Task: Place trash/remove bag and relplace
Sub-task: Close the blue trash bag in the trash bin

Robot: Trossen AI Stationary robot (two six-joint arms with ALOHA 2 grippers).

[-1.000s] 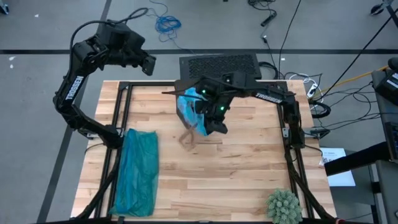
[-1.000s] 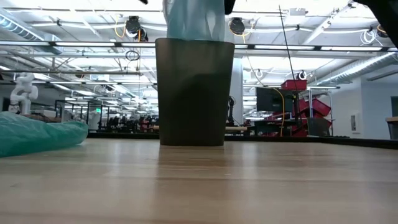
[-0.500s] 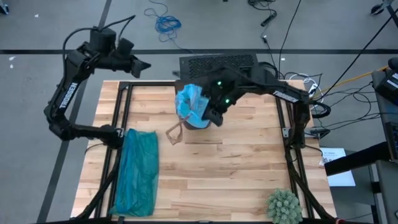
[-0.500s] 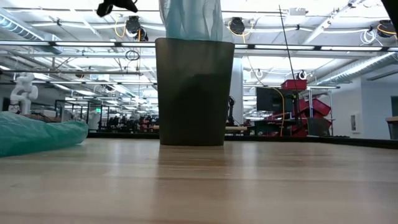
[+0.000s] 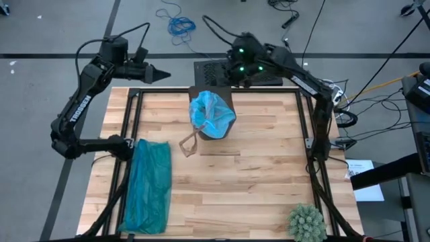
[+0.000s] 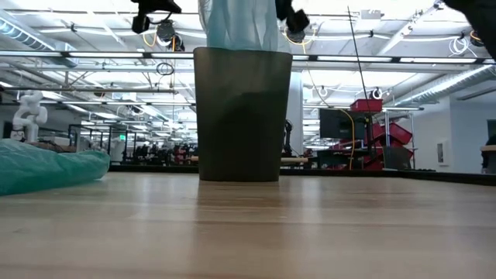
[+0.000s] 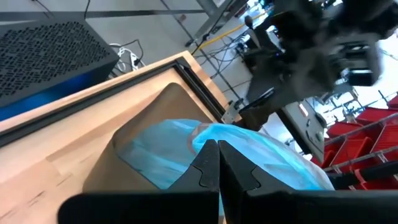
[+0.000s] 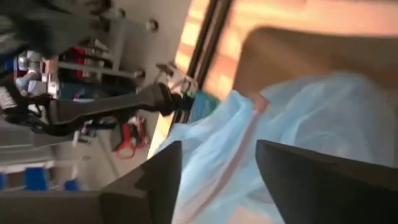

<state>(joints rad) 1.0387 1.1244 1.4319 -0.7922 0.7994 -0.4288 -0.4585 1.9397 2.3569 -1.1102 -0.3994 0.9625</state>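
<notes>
Jaws: the left gripper is closed on nothing beyond the table's far left edge; the right gripper stands parted and empty above the far edge, behind the bin. The pale blue bag sits in the dark bin, its bunched top rising upright out of the rim. Any contents are hidden. The bag's brown drawstring handle trails just beside the bin. A teal bag lies lengthwise along the wooden table at left.

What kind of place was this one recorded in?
Probably a robotics lab in an industrial hall: bare ceiling trusses with strip lights, red storage bins, loose blue cable on grey floor around the wooden worktable.
</notes>
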